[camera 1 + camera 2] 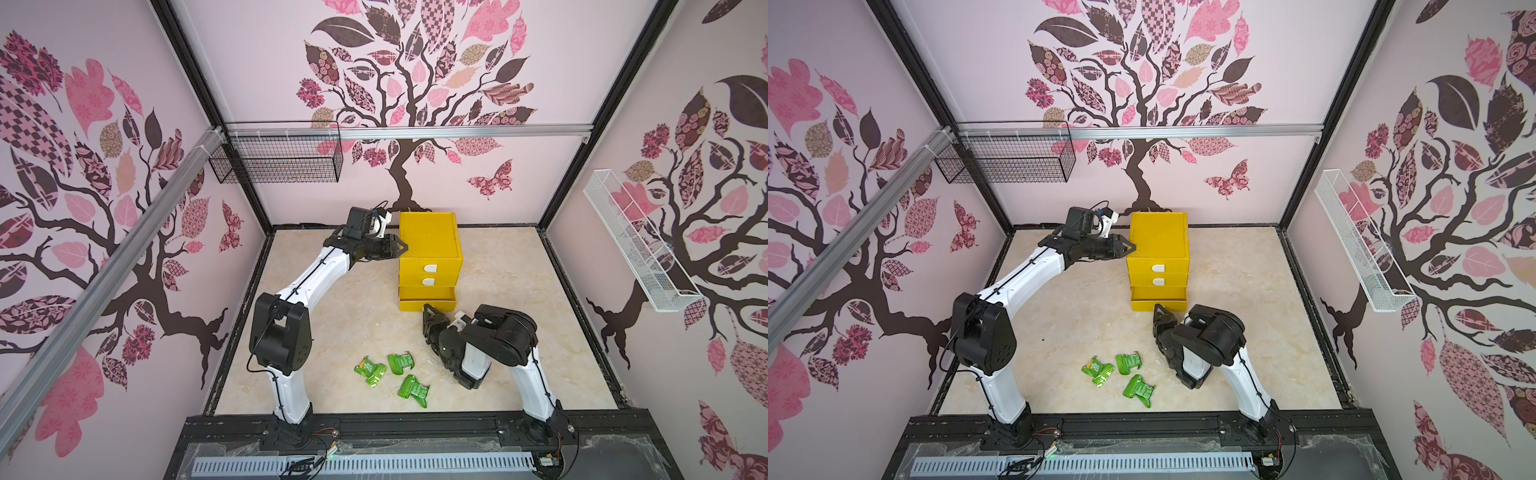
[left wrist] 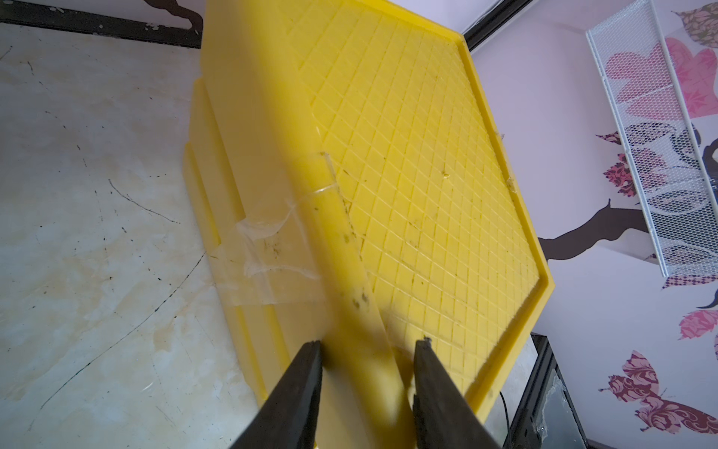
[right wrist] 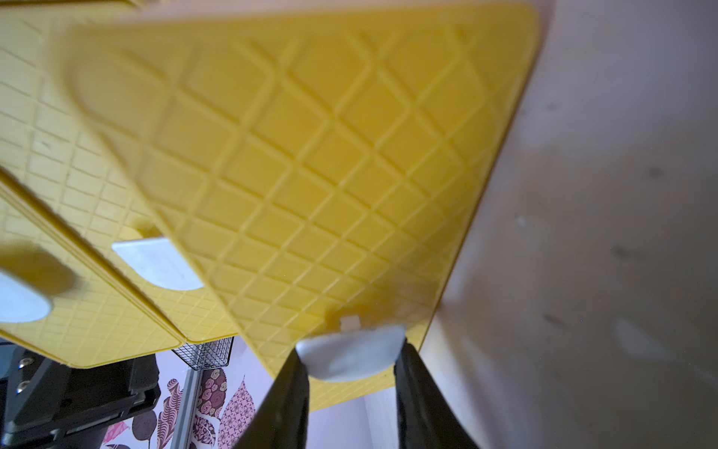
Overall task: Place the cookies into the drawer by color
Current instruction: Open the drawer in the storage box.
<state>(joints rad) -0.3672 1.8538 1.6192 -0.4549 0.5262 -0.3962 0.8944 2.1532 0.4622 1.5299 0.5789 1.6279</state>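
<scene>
One bench (image 1: 519,291), marble-patterned, carrying every item below.

Two arms, white with black joints: left arm (image 1: 307,282) reaching to the far side of the bench, right arm (image 1: 498,332) folded low at the near right.

One drawer chest (image 1: 430,237), bright yellow, three tiers, standing upright at the far centre of the bench near the back wall. The upper two tiers are closed, their white tabs facing forward. The bottom drawer (image 1: 415,306) is drawn partly out.

Three green cookies, foil-wrapped, lying loose on the bench between the two arm bases, well apart from the chest: one (image 1: 370,371), one (image 1: 401,361), one (image 1: 413,390). No two touch, as far as both top views show.

One left tool (image 2: 367,344), clenched on the raised top rim of the drawer chest at its left edge, a jaw on either side.

One right tool (image 3: 351,350), low at the front of the bottom drawer, clenched on its white tab handle (image 3: 349,357).
</scene>
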